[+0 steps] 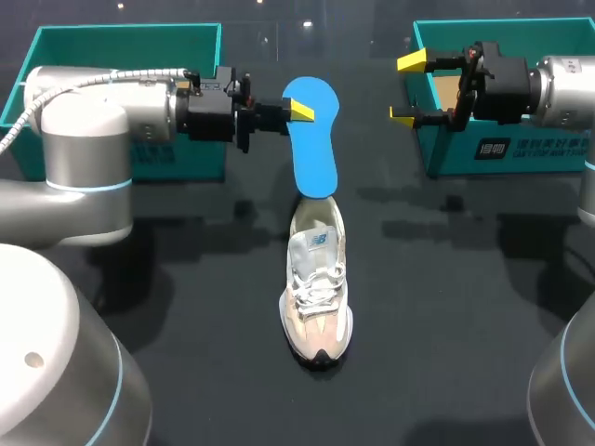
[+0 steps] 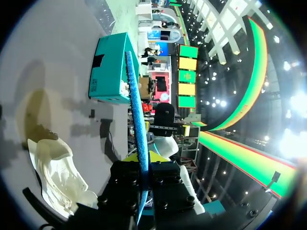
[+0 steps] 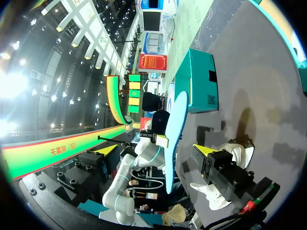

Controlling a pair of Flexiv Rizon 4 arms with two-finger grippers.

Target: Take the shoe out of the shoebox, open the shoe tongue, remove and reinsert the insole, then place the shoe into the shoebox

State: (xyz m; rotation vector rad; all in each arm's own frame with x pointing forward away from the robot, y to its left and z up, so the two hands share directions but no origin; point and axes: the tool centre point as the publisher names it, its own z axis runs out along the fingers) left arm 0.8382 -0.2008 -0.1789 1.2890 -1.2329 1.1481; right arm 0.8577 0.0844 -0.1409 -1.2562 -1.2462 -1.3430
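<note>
A blue foam insole (image 1: 311, 139) is held in the air, pinched on edge between the closed fingers of the left gripper (image 1: 302, 111). It hangs just beyond the heel of the white and beige mesh sneaker (image 1: 316, 283), and its lower end is seen over the sneaker's open collar; whether the two touch cannot be told. The sneaker is stood upright on the dark table (image 1: 446, 307), out of either box. Beyond the sneaker to its right, the right gripper (image 1: 409, 89) is held with its jaws spread wide and nothing between them, just before an open teal cardboard box (image 1: 507, 153). A second teal cardboard box (image 1: 121, 46) is set beyond the sneaker to its left, partly hidden by the left arm.
</note>
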